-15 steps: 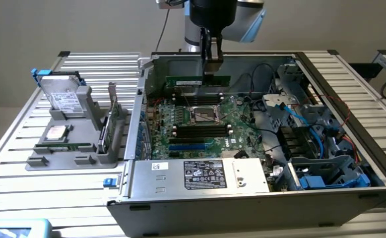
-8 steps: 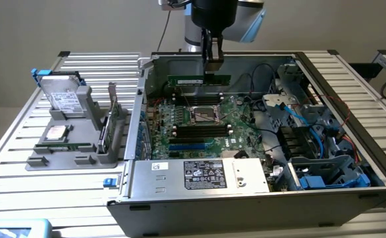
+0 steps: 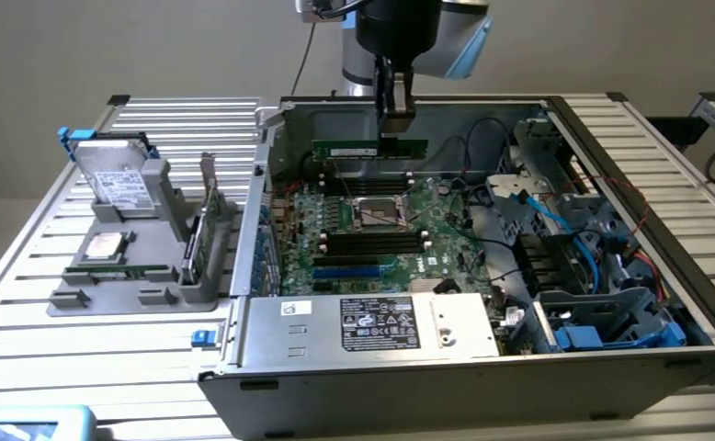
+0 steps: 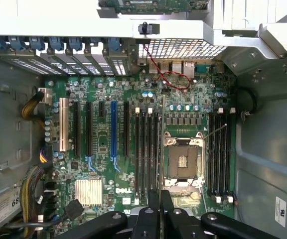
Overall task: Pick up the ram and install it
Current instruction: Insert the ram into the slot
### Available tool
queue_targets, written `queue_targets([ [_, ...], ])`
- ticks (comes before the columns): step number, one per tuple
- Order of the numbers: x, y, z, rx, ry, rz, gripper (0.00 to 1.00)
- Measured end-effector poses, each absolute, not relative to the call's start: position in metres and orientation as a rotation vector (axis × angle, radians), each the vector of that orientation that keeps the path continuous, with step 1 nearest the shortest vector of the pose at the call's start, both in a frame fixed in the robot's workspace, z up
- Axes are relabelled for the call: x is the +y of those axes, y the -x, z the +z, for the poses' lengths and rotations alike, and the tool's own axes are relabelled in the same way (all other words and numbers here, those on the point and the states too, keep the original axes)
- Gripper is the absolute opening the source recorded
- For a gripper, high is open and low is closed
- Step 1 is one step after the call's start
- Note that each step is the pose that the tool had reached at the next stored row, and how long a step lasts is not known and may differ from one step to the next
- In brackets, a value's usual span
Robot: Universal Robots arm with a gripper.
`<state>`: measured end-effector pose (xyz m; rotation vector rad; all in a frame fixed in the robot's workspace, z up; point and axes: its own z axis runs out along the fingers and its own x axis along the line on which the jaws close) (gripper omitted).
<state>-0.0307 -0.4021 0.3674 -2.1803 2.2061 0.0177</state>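
The ram [image 3: 368, 149] is a long green stick that hangs level above the back of the motherboard [image 3: 333, 262], inside the open computer case. My gripper [image 3: 398, 134] comes down from above and is shut on the ram's upper edge, towards the end on the exterior view's right. In the wrist view the gripper [image 4: 160, 200] points down at the board and the ram [image 4: 162, 144] shows edge-on as a thin line. It sits over the gap between a bank of black memory slots [image 4: 146, 149] and the open CPU socket [image 4: 183, 160]. A second slot bank [image 4: 218, 149] lies beyond the socket.
A grey holder [image 3: 149, 296] on the exterior view's left carries a hard drive [image 3: 119, 179], a silver chip [image 3: 104, 244], a narrow green board [image 3: 122, 273] and an upright card [image 3: 206, 216]. The power supply [image 3: 370, 323] fills the case's front. Cables and drive cages [image 3: 578, 266] crowd its right side.
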Motion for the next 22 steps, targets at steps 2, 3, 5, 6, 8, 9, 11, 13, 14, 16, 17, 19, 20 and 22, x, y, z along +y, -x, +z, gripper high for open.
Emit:
queue_targets([
  [2, -0.4021, 0.0307, 0.3674, 2.206, 2.180, 0.018, 0.13],
  [3, -0.4021, 0.0307, 0.3674, 2.206, 2.180, 0.018, 0.13],
  [5, -0.4021, 0.0307, 0.3674, 2.206, 2.180, 0.018, 0.13],
  [6, -0.4021, 0.0307, 0.3674, 2.206, 2.180, 0.018, 0.13],
  [8, -0.4021, 0.0307, 0.3674, 2.206, 2.180, 0.018, 0.13],
  [9, -0.4021, 0.0307, 0.3674, 2.206, 2.180, 0.018, 0.13],
  [11, -0.4019, 0.0307, 0.3671, 2.207, 2.181, 0.016, 0.13],
  [13, -0.4001, 0.0297, 0.3662, 2.211, 2.185, 0.007, 0.13],
  [14, -0.3987, 0.0287, 0.3655, 2.212, 2.186, 0.005, 0.13],
  [16, -0.3974, 0.0262, 0.3643, 2.212, 2.188, 0.003, 0.13],
  [17, -0.3970, 0.0256, 0.3634, 2.211, 2.189, 0.002, 0.13],
  [19, -0.3968, 0.0254, 0.3617, 2.209, 2.193, 0.001, 0.13],
  [20, -0.3967, 0.0253, 0.3613, 2.208, 2.194, 0.000, 0.13],
  [22, -0.3968, 0.0253, 0.3614, 2.208, 2.195, 0.000, 0.13],
])
